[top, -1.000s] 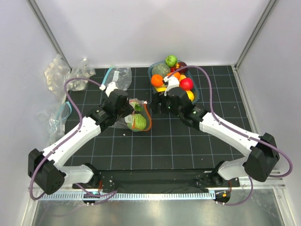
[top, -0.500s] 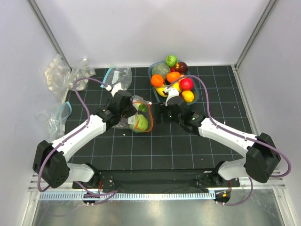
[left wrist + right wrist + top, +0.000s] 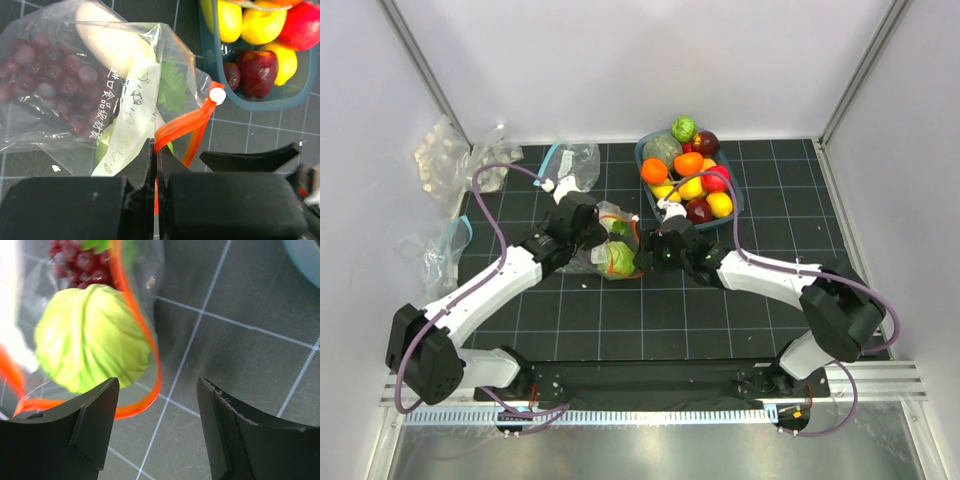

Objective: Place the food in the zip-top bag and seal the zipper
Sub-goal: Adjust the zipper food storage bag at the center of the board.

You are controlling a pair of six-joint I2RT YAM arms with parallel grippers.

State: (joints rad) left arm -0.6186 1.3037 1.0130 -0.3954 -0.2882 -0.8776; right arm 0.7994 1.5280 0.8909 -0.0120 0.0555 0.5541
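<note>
Pinches the orange-red zipper in the left pincer, jaws together on the strip at the mouth of the zip-top bag, which lies mid-bench, just left of the teal tub of fruit. Holds cabbage, grapes and a white vegetable inside the pouch. Hovers the right pincer, jaws apart, over the zipper loop beside the cabbage.
</note>
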